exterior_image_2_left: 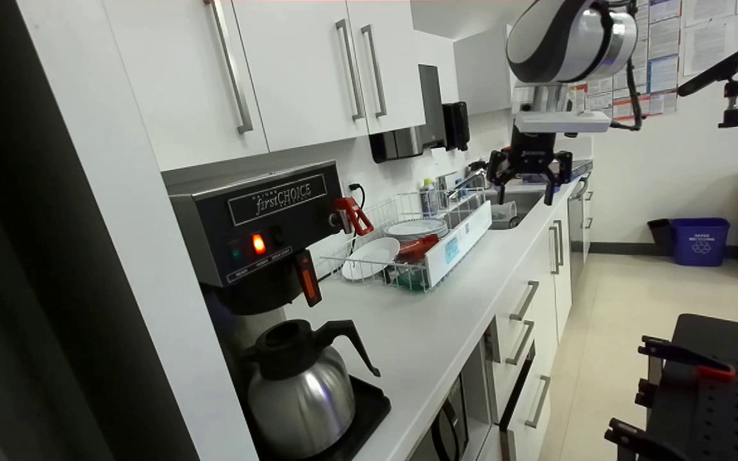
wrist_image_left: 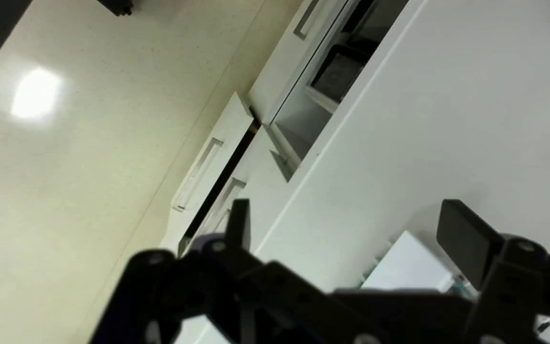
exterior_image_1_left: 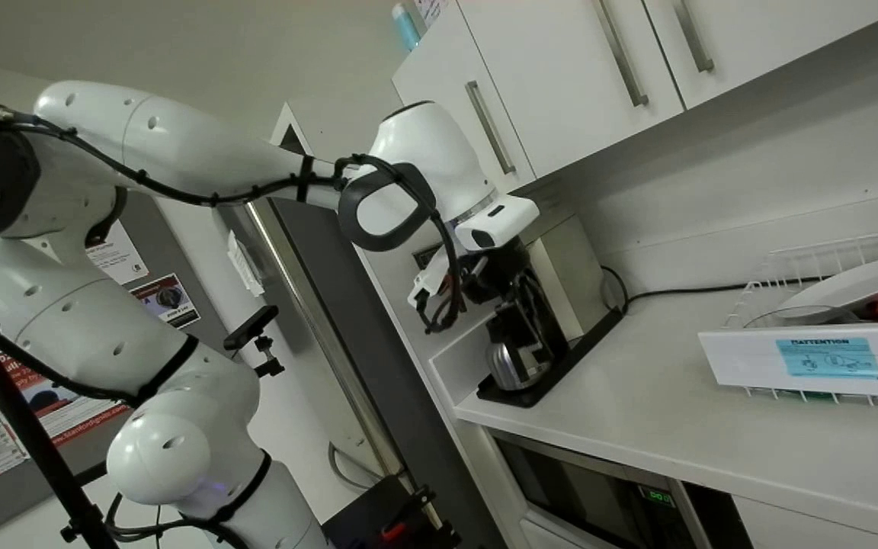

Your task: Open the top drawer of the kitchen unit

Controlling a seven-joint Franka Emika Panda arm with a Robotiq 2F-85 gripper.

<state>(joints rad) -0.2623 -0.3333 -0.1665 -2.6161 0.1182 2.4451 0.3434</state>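
Note:
The kitchen unit has white fronts under an off-white worktop, which shows in both exterior views point(exterior_image_1_left: 683, 435) point(exterior_image_2_left: 420, 333) and the wrist view point(wrist_image_left: 413, 143). Its top drawer point(exterior_image_2_left: 507, 330) has a steel bar handle point(exterior_image_2_left: 524, 301) just below the worktop edge; the drawer front also shows in the wrist view point(wrist_image_left: 268, 177). I cannot tell if it stands slightly out. A lower drawer point(wrist_image_left: 213, 157) stands forward with a dark gap above it. My gripper point(exterior_image_2_left: 526, 192) is open and empty, pointing down above the worktop. In the wrist view its fingers point(wrist_image_left: 346, 215) are wide apart, touching nothing.
A dish rack point(exterior_image_2_left: 459, 246) with plates stands on the worktop. A coffee maker point(exterior_image_2_left: 266, 224) and steel pot point(exterior_image_2_left: 302, 400) stand at one end. Wall cupboards point(exterior_image_1_left: 561, 84) hang above. A black table point(exterior_image_2_left: 721, 390) stands across the floor from the drawers.

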